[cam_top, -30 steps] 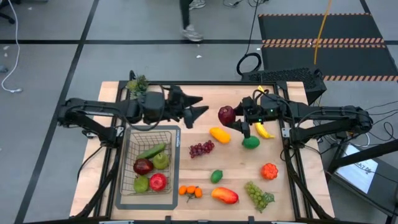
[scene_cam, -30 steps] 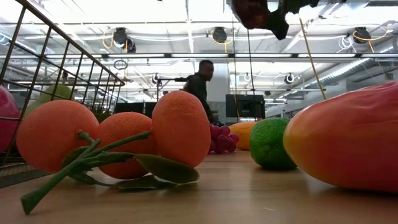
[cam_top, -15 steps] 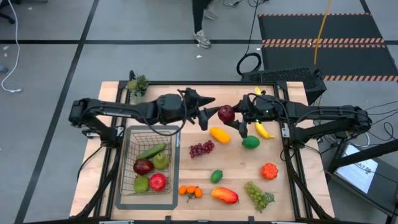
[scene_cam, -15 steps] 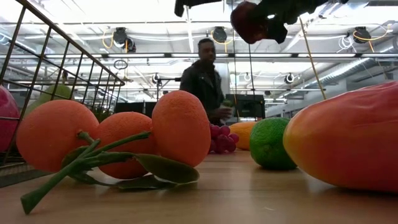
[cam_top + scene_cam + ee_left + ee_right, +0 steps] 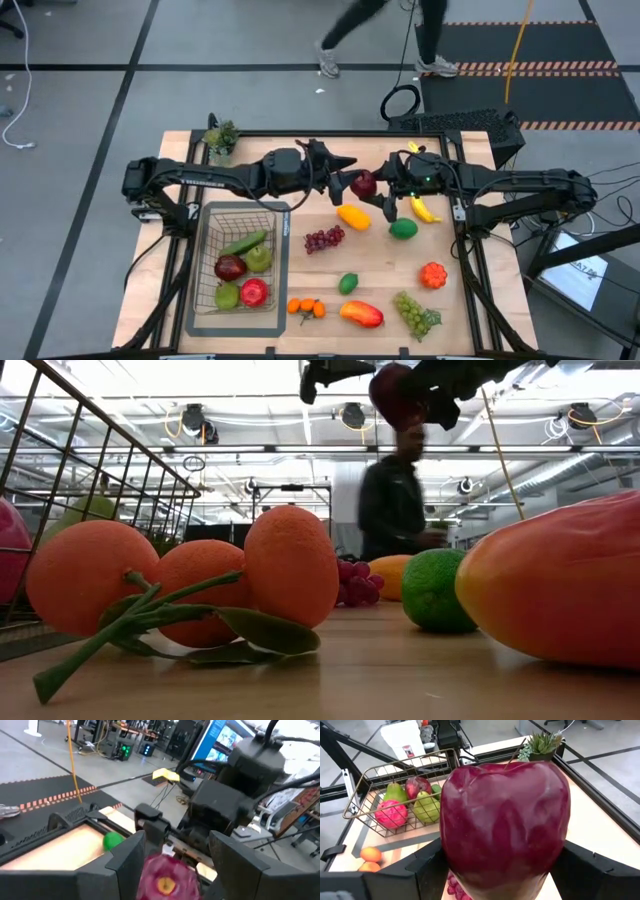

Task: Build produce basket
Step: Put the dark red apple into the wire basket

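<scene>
Right tool (image 5: 372,192) clamps apple (image 5: 364,183); left tool (image 5: 338,178) spread around it. Early release drops it onto counter (image 5: 470,300).

We find the basket (image 5: 238,268) at the worktop's (image 5: 470,300) left, holding several fruits. The remaining produce lies to its right: oranges (image 5: 306,307) just beside it, grapes (image 5: 323,239) above them. An apple (image 5: 364,183) sits aloft between the left gripper (image 5: 342,176) and right gripper (image 5: 385,195).
</scene>
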